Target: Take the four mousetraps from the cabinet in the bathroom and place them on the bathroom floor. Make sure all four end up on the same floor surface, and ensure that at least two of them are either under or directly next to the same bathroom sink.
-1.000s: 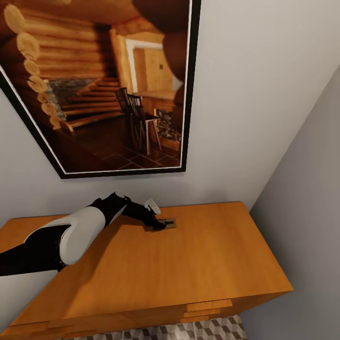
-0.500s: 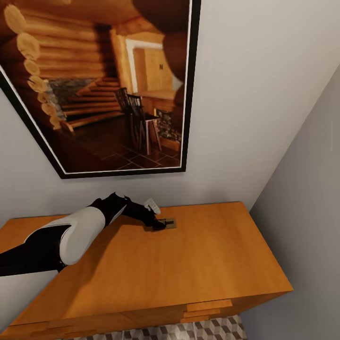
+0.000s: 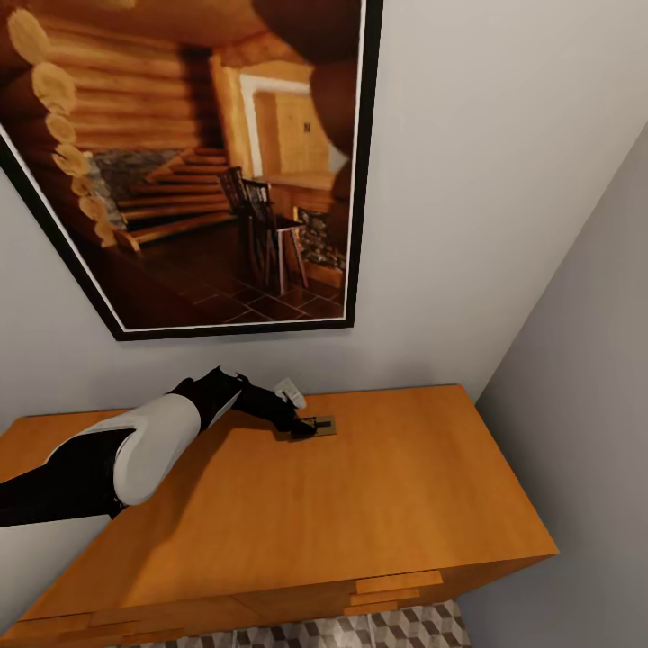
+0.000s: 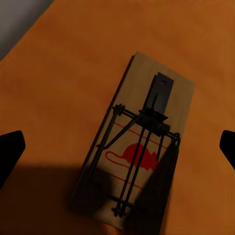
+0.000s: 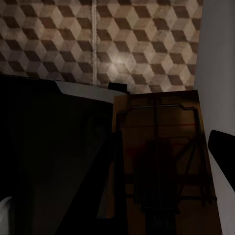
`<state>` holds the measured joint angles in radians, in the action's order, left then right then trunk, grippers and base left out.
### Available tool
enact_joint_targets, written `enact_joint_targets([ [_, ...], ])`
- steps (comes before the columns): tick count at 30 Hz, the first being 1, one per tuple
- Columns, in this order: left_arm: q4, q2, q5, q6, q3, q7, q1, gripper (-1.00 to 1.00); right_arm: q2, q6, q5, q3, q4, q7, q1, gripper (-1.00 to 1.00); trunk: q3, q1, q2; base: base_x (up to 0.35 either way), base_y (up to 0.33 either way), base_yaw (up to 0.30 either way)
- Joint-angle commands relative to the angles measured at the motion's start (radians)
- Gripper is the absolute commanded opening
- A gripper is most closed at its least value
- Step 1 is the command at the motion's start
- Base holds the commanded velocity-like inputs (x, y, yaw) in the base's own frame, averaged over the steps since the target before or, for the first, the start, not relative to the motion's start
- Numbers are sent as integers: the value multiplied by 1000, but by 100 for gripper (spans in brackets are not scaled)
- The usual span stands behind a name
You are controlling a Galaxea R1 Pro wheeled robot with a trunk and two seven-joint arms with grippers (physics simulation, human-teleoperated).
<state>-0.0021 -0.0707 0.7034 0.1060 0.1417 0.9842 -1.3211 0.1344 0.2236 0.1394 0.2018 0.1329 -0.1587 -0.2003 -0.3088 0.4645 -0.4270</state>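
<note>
Cabinet (image 3: pixel 378 504) top under mousetrap (image 4: pixel 139 147); cube-tiled floor (image 5: pixel 98 44) behind another mousetrap (image 5: pixel 161 156).

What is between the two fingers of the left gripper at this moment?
The mousetrap lies flat on the cabinet top between the wide-apart fingers of the left gripper, untouched; the left wrist view shows it.
</note>
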Motion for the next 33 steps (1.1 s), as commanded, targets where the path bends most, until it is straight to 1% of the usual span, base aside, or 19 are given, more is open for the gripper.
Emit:
enact_joint_targets([
  [1,42,0,18,11,-37,-1,0,100,1,3,11,7,-1,-4,-1,-100,-2,1,-1,0,0,0],
  [33,39,0,18,11,-37,0,0,100,1,3,11,7,-1,-4,-1,-100,-2,1,-1,0,0,0],
])
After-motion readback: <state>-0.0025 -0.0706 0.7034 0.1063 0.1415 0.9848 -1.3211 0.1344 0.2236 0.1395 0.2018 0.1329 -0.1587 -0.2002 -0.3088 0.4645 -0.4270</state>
